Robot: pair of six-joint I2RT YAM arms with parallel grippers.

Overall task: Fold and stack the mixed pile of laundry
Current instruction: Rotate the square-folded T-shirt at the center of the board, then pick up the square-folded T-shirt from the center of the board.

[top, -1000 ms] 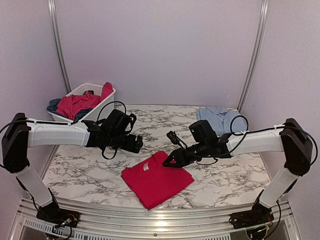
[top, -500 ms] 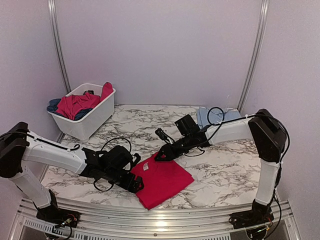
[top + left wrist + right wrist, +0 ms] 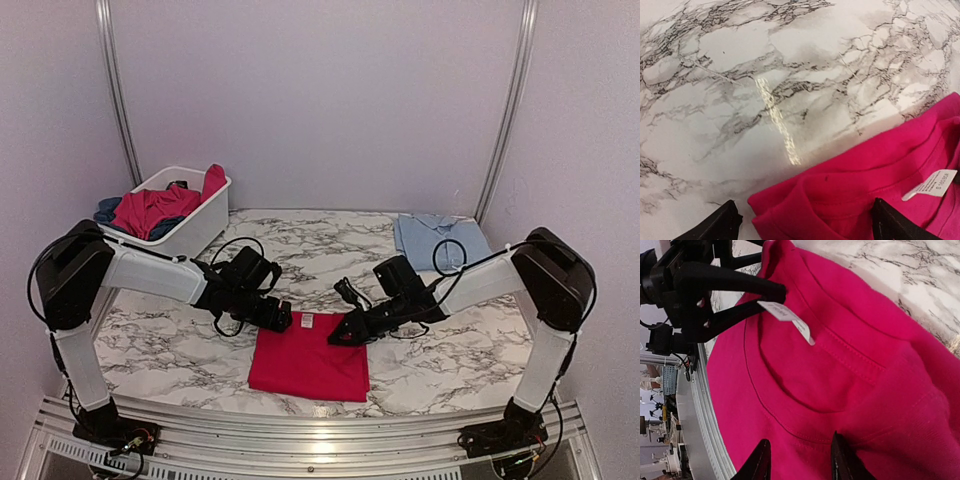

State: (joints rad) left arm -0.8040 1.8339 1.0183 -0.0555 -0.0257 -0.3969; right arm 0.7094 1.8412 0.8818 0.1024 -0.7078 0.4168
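A folded bright red shirt (image 3: pixel 305 365) lies flat near the table's front middle, its collar and white label (image 3: pixel 787 317) toward the back. My left gripper (image 3: pixel 285 320) is open at the shirt's back left corner; in the left wrist view its jaws (image 3: pixel 805 230) straddle that folded red corner (image 3: pixel 840 200). My right gripper (image 3: pixel 343 333) sits at the back right edge, and in the right wrist view it (image 3: pixel 800 465) is open, fingertips (image 3: pixel 757 462) resting apart on flat red cloth (image 3: pixel 840 365). More red and dark blue garments (image 3: pixel 150 208) fill the basket. A folded light blue shirt (image 3: pixel 440 240) lies at the back right.
The white plastic basket (image 3: pixel 195 235) stands at the back left corner of the marble table (image 3: pixel 470 350). Metal rails run along the front edge (image 3: pixel 320 440). Grey walls close in the back and sides.
The red shirt has turned from a diamond to lying square with the front edge. My left gripper moved from its front left corner to the back left one. My right gripper pulled back rightward.
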